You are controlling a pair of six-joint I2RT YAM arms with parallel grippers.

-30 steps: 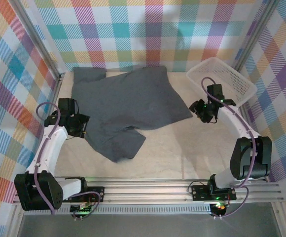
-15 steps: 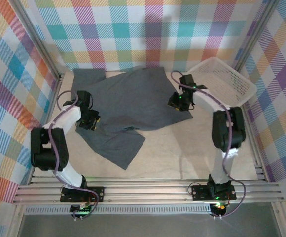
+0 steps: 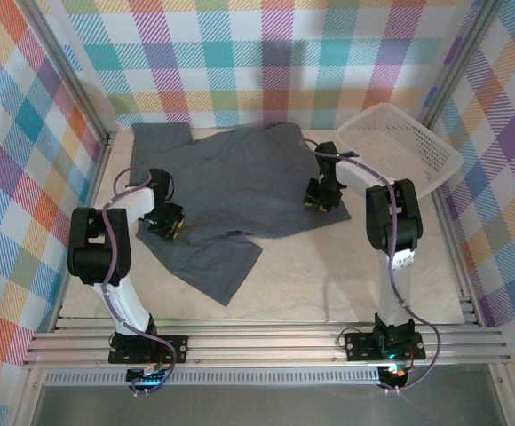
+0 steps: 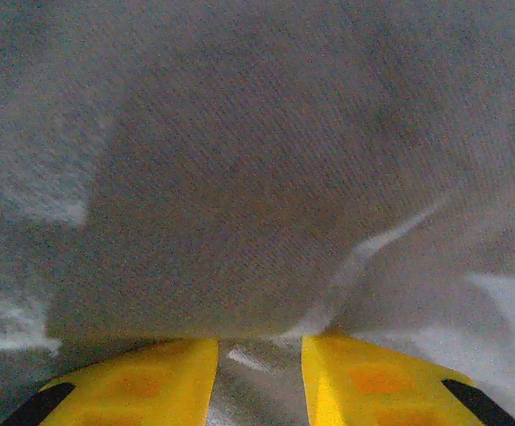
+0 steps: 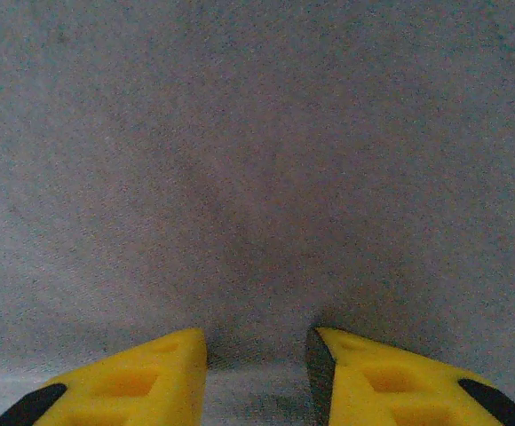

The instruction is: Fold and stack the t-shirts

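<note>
**Ana:** Where does the plain slate-grey short-sleeved t-shirt [image 3: 240, 177] of thin cloth lie?

**Ben:** It lies crumpled on the pale beige table top [image 3: 346, 275]. One flap points toward the arm bases, the body crosses the middle, and a sleeve reaches the far left corner.

**Ana:** And the grippers?

**Ben:** The left gripper [image 3: 165, 224] is down on the cloth at the shirt's left side. The right gripper [image 3: 317, 197] is down near its right edge. In the left wrist view the yellow fingers [image 4: 142, 382] stand somewhat apart, with grey cloth and a small ridge in front of them. The right ones [image 5: 133, 382] stand the same way over flat cloth. One cannot tell if they pinch the cloth or only rest on it.

**Ana:** What does the robot need for this step?

**Ben:** It seems to be taking two holds to spread the shirt flat before folding. Each gripper should catch a good bite of cloth, because thin cloth slips easily. Then both should rise together and pull apart gently and evenly. The right arm should keep the cloth away from the white plastic lattice basket [image 3: 400, 142] at the far right.
</note>
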